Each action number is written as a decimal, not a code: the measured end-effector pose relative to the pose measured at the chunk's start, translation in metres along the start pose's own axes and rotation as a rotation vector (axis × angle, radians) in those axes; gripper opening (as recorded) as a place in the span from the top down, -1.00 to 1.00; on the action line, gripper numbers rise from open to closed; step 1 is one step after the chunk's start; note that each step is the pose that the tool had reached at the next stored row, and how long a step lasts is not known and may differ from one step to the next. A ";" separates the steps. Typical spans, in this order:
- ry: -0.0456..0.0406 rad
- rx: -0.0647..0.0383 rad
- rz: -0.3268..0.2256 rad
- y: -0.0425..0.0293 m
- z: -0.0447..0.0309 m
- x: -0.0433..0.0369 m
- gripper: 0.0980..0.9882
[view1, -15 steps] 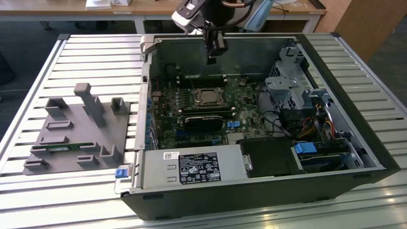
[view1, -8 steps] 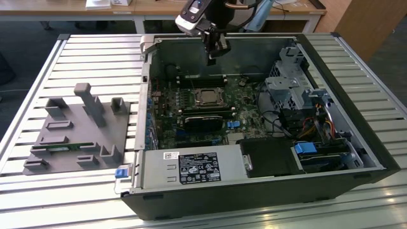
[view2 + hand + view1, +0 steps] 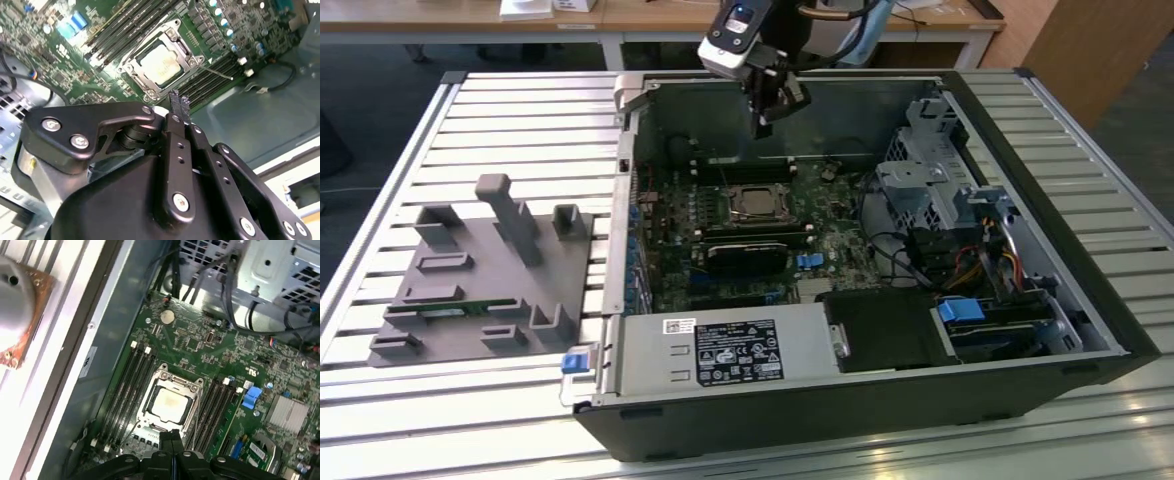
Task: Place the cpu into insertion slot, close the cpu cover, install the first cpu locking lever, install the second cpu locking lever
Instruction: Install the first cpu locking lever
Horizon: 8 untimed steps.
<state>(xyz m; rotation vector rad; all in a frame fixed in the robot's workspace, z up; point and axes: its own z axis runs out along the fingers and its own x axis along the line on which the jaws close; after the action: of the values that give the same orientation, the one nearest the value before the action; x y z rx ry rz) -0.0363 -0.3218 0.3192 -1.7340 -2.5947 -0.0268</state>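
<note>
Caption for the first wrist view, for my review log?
Shut end effector hovers over motherboard; cpu lies seated, framed by the cpu cover.

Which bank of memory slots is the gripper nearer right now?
The bank between the socket and the bare case wall, not the one by the blue connector.

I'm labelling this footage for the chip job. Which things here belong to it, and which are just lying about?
Belong to the job: cpu, cpu cover, locking lever, gripper.
Lying about: power supply box, grey rack on the table, heat sink.
</note>
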 end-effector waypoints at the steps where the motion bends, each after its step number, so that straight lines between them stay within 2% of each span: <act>1: 0.0001 0.000 -0.014 0.0000 0.0001 0.0000 0.98; 8: 0.0003 0.003 -0.109 0.0000 0.0002 0.0000 0.98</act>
<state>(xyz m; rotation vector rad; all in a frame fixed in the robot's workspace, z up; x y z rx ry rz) -0.0363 -0.3218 0.3190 -1.5889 -2.6849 -0.0250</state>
